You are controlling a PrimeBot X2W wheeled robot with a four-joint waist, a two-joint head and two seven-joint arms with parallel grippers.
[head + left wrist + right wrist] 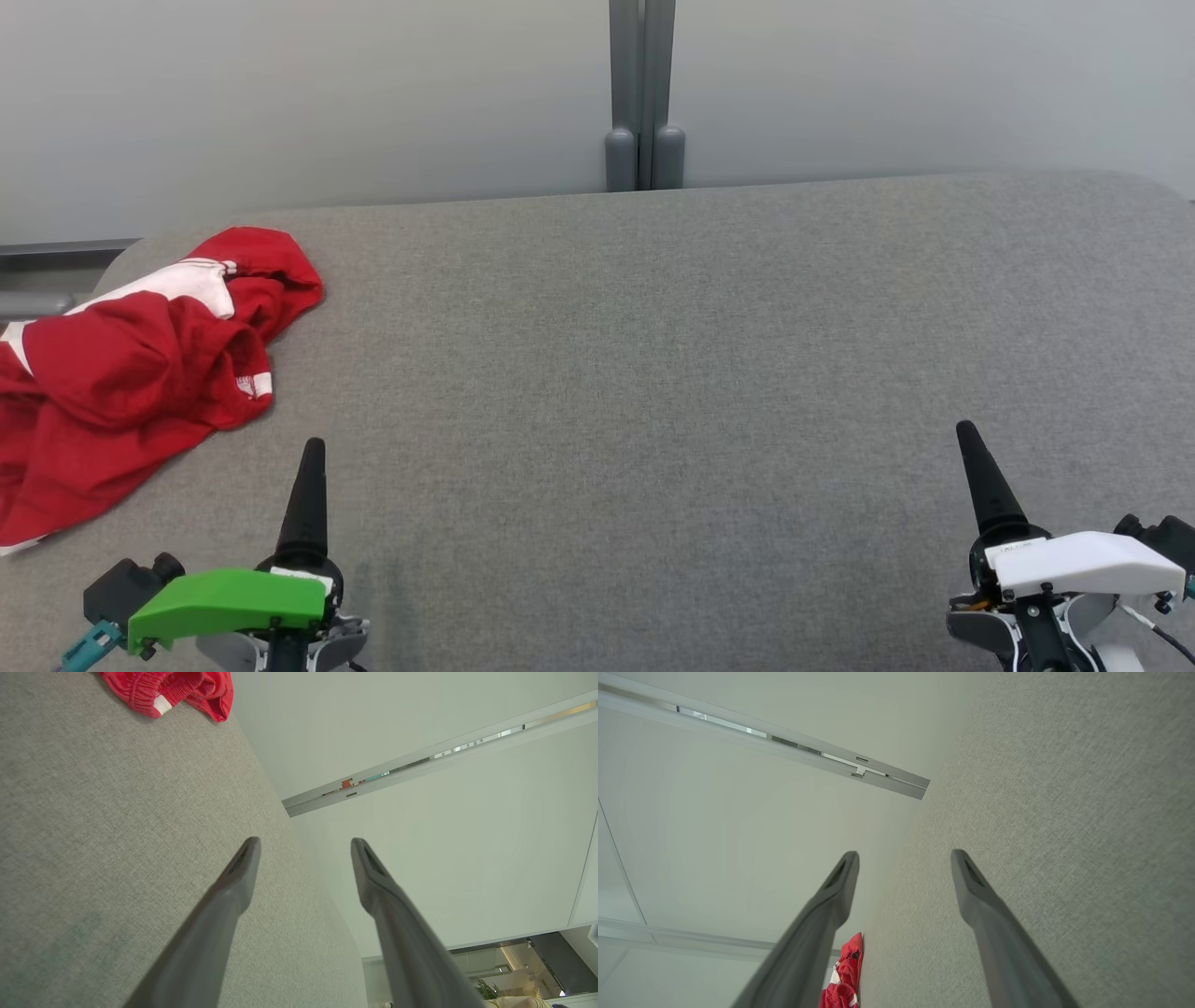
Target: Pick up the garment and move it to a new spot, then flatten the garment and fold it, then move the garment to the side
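Note:
The garment (131,373) is red with white stripes and lies crumpled at the far left of the grey table (653,373), partly over its left edge. A corner of the garment (173,690) shows at the top of the left wrist view, and the garment (843,975) appears far off in the right wrist view. My left gripper (313,457) hovers near the table's front left, just right of the cloth, and its open gripper (303,847) holds nothing. My right gripper (966,439) stands at the front right, and this open gripper (903,858) is empty too.
A pale wall panel with a grey post (642,93) stands behind the table's far edge. Grey fabric stretches between the two arms. The table's rounded corners show at the back left and back right.

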